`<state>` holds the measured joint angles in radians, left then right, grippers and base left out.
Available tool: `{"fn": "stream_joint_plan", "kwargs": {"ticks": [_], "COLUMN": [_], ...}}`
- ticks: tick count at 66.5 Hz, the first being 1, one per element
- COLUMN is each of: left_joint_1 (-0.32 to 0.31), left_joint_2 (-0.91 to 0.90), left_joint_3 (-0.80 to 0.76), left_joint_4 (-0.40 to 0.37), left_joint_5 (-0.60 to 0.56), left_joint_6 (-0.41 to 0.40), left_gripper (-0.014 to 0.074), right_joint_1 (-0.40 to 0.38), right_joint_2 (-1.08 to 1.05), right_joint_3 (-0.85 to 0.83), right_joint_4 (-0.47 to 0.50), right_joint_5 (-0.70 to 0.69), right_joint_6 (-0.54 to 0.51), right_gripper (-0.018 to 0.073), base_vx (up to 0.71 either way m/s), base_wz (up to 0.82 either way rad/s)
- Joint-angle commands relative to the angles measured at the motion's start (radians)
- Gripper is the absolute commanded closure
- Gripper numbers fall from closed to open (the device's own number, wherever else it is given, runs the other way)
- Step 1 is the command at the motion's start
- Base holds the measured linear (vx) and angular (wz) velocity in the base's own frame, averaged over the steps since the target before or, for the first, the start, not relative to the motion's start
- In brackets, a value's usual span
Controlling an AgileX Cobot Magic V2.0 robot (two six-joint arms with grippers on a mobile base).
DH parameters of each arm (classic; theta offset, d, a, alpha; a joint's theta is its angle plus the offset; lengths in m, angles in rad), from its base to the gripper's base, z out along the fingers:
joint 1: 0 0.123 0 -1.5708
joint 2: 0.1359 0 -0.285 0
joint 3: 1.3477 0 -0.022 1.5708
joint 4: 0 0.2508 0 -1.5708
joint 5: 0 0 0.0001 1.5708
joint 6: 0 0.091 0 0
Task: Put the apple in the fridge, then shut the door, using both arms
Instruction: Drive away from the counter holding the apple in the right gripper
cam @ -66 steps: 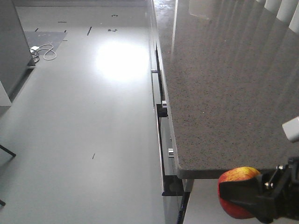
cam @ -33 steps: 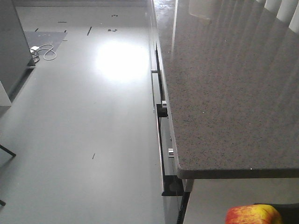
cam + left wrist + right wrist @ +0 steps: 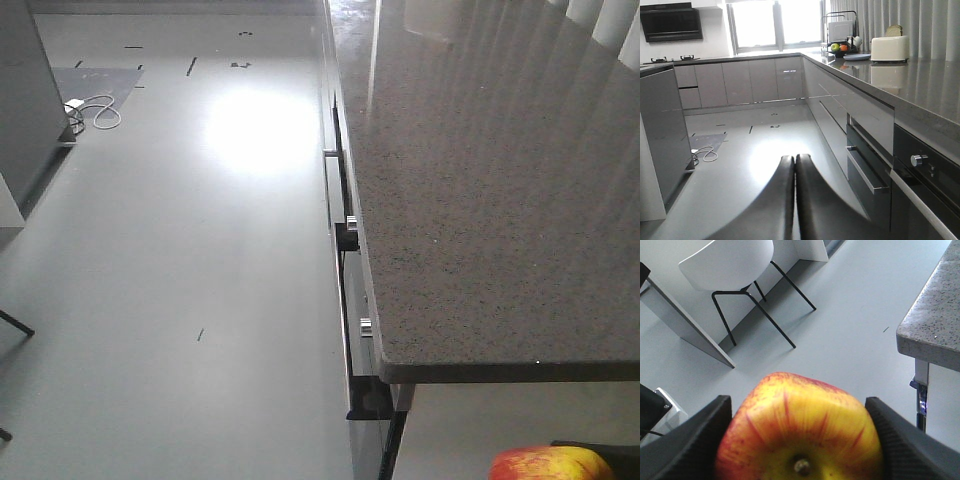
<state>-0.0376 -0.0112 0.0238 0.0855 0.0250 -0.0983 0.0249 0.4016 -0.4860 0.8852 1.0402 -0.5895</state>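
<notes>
The apple [image 3: 800, 430], red with a yellow patch round its stem, fills the gap between the black fingers of my right gripper [image 3: 797, 407], which is shut on it. In the front view only the top of the apple [image 3: 550, 464] shows at the bottom edge, below the counter's corner. My left gripper [image 3: 795, 160] is shut with nothing in it and hangs over the floor. A counter-high dark grey unit [image 3: 662, 135] at the left edge looks like a cabinet [image 3: 20, 100]. Its inside is out of view, and I cannot tell the door apart from it.
A dark stone-topped counter [image 3: 480, 200] runs along the right, with drawer handles and oven knobs [image 3: 347, 235] jutting from its front. A white chair on black legs [image 3: 730, 265] stands on the floor beyond the apple. A white cable [image 3: 95, 110] lies by the grey unit.
The apple and my right gripper have shifted in the front view, from beside the counter's corner to the bottom edge. The gripper's body is now almost out of that view.
</notes>
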Motion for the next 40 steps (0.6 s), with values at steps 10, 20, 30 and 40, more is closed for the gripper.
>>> {"fn": "stream_joint_plan", "kwargs": {"ticks": [10, 20, 30, 40], "left_joint_1": [-0.007, -0.007, -0.007, -0.007], "left_joint_2": [-0.015, -0.015, -0.015, -0.015], "left_joint_3": [-0.017, -0.017, -0.017, -0.017], "left_joint_4": [-0.004, -0.004, -0.004, -0.004], "left_joint_5": [-0.066, -0.066, -0.066, -0.066], "left_joint_6": [-0.011, -0.011, -0.011, -0.011], "left_gripper": [0.0603, 0.0603, 0.0603, 0.0603], "right_joint_1": [-0.003, -0.003, -0.003, -0.003], "right_joint_2": [0.006, 0.007, 0.007, 0.007], "right_joint_3": [-0.023, -0.023, -0.023, -0.023], "right_joint_4": [0.061, 0.061, 0.061, 0.061], "right_joint_5": [-0.033, -0.031, -0.031, -0.031], "right_joint_6": [-0.008, -0.009, -0.009, -0.009], "right_gripper": [0.041, 0.041, 0.041, 0.041], "base_vx": [0.0, 0.0, 0.0, -0.02], "base_wz": [0.0, 0.0, 0.02, 0.09]}}
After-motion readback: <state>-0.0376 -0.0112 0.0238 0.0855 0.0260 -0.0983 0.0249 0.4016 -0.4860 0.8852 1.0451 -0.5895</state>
